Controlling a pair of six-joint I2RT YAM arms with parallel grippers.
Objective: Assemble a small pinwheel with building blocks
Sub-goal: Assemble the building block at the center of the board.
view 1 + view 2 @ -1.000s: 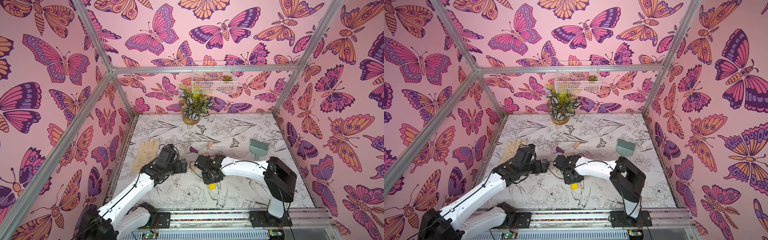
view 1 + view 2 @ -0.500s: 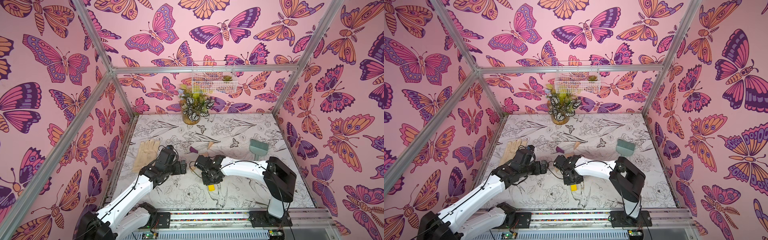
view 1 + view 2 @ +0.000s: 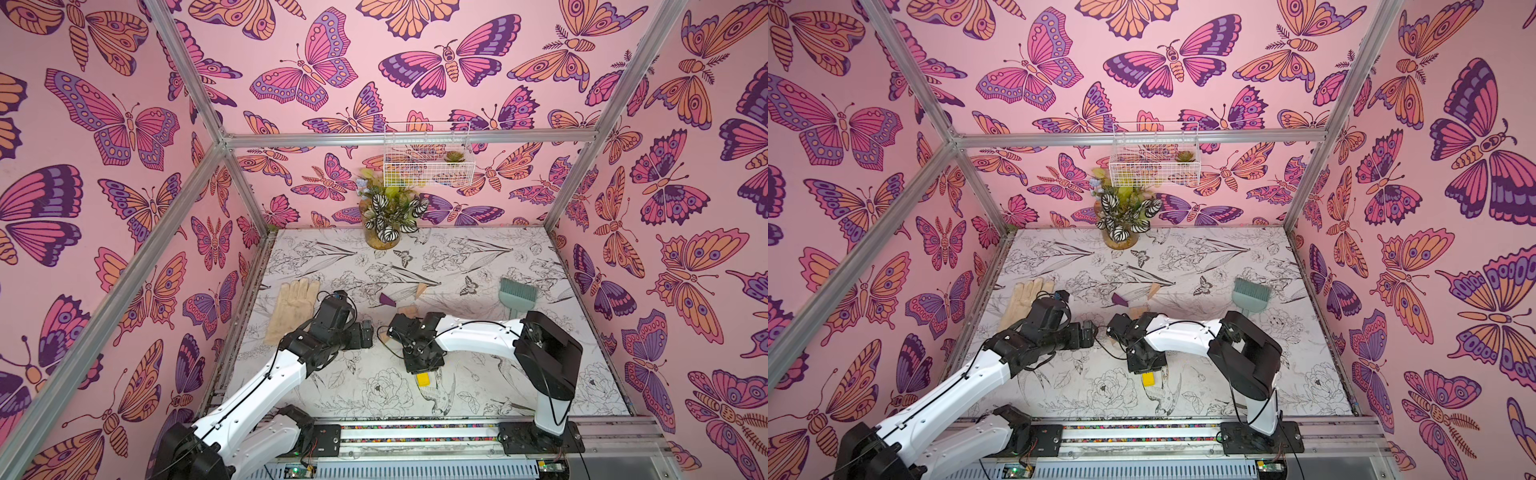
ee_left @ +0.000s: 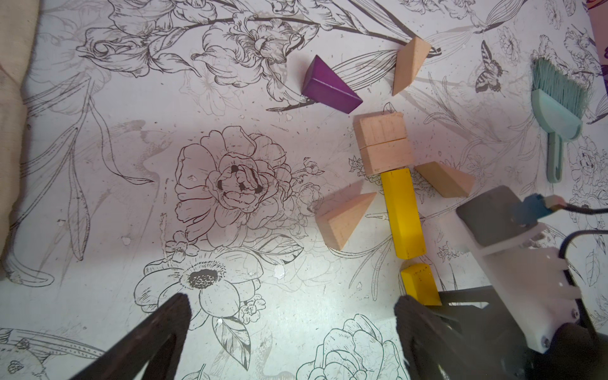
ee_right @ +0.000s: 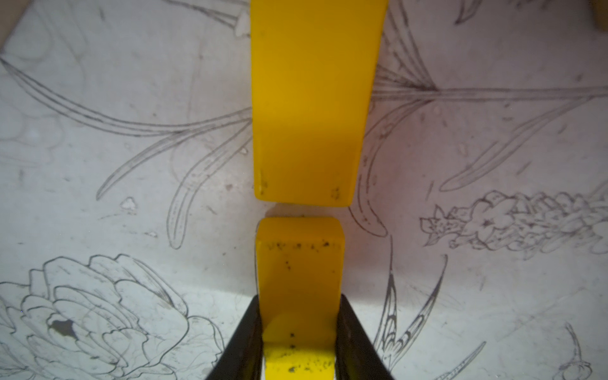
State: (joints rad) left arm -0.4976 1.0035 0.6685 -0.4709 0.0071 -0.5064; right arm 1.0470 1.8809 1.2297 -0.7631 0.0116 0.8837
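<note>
In the left wrist view the pinwheel lies part-built. Two pale wooden squarish blocks (image 4: 383,144) sit side by side, with a yellow bar (image 4: 403,214) running from them. One wooden wedge (image 4: 345,220) lies on one side of that bar and one wooden wedge (image 4: 444,179) on the other. A purple wedge (image 4: 330,87) and another wooden wedge (image 4: 409,64) lie apart, beyond the squares. My right gripper (image 5: 299,329) is shut on a second yellow bar (image 5: 299,279), end to end with the first bar (image 5: 312,98) across a narrow gap. My left gripper (image 4: 292,316) is open over bare table beside the blocks.
A beige glove (image 3: 293,307) lies at the left of the table and a teal hand brush (image 3: 517,297) at the right. A potted plant (image 3: 388,220) stands at the back wall under a white wire basket (image 3: 428,162). Pink walls close in three sides.
The left arm has shifted very slightly. The right gripper keeps its hold on the yellow bar and has moved slightly down toward the table.
</note>
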